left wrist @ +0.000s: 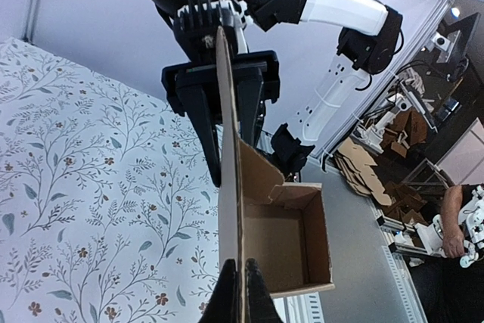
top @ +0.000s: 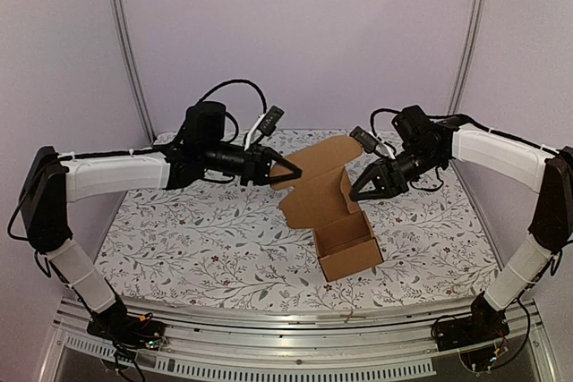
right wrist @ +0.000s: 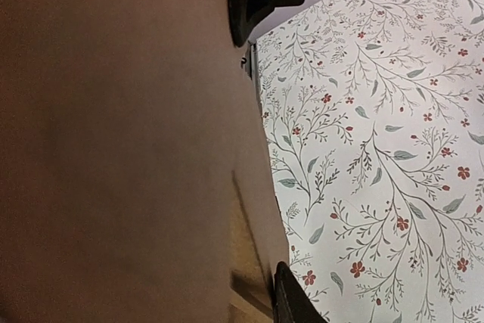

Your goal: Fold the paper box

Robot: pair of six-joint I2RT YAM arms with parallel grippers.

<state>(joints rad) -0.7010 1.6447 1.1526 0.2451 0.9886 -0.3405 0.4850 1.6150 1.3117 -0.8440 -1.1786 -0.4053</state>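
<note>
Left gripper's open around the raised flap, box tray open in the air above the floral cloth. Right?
No: the left gripper is shut on the raised flap of the paper box, pinching its edge, as the left wrist view shows. The tray is open in the air above the floral cloth.

Your left hand sits at the bottom edge, fingertips pinched together on the raised flap of the paper box. The flap is seen edge-on and runs straight up the frame. The box tray lies to its right, mouth toward the camera, over the floral bench. Facing you, the right hand straddles the flap's far end, fingers spread, one on either side. Whether they touch the card you cannot tell. Background right: stacked cardboard, a person.
</note>
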